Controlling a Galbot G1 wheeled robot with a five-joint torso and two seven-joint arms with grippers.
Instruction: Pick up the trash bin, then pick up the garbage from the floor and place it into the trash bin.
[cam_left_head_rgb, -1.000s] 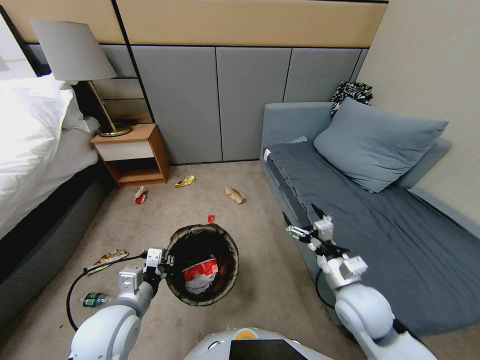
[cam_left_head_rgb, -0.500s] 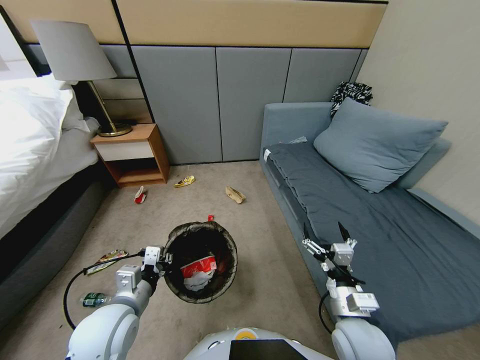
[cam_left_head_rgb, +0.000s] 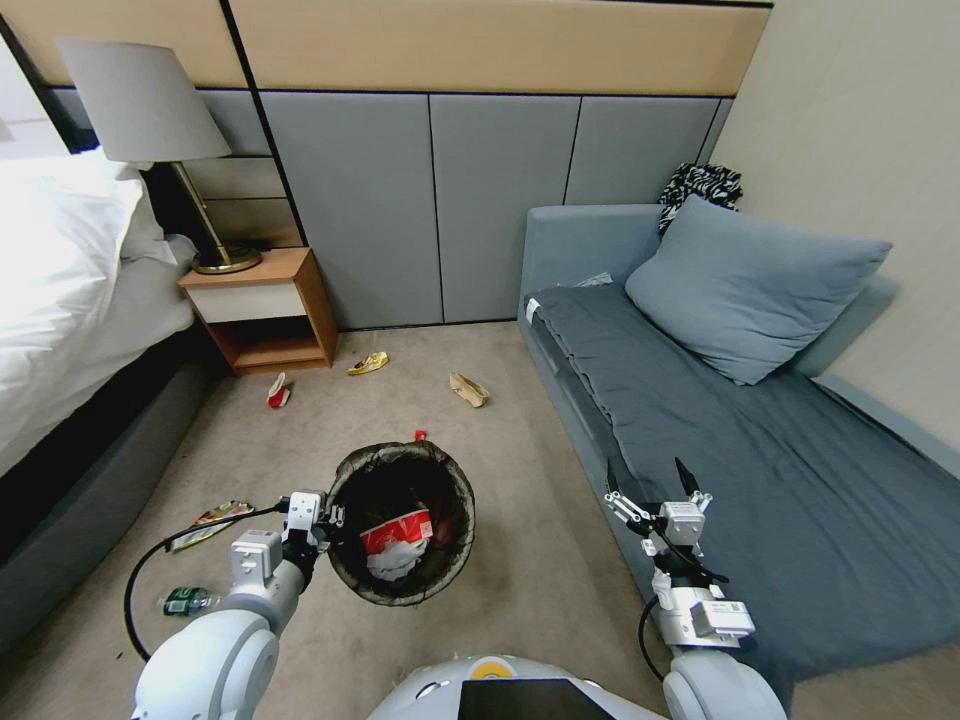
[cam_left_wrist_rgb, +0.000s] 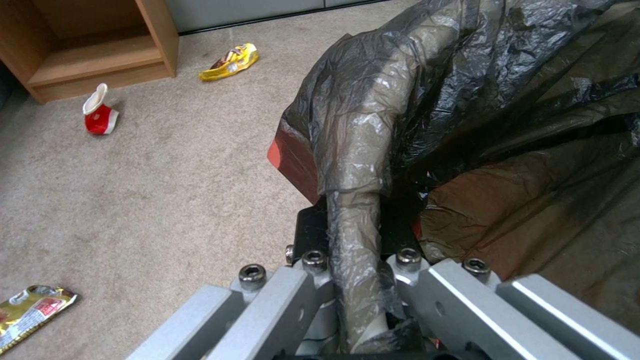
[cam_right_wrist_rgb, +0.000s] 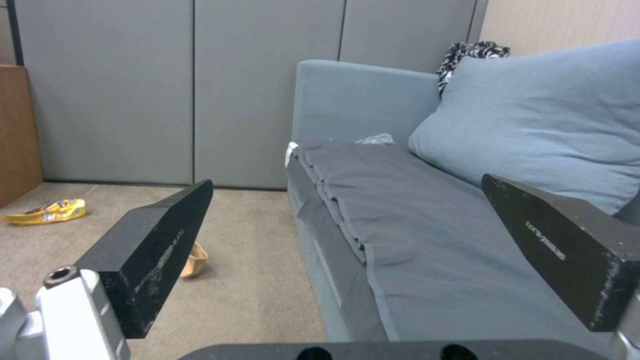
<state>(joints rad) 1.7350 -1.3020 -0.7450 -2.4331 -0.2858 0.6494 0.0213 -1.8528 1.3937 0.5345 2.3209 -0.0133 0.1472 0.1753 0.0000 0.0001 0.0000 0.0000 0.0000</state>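
L gripper (cam_left_head_rgb: 335, 519) clamped on trash bin (cam_left_head_rgb: 402, 522) rim, held it off carpet (cam_left_head_rgb: 520, 560) to catch litter | R gripper (cam_left_head_rgb: 650, 483) was spread wide, empty, over sofa (cam_left_head_rgb: 760, 470) edge | cup (cam_left_head_rgb: 398, 533) + tissue (cam_left_head_rgb: 392, 565) inside | paper bag (cam_left_head_rgb: 469, 389), yellow wrapper (cam_left_head_rgb: 368, 362), bottle (cam_left_head_rgb: 186, 599) lay on carpet.

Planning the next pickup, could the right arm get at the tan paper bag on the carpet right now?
Probably not: the right gripper is open and empty, but it is over the sofa edge and the tan paper bag lies too far ahead on the carpet.
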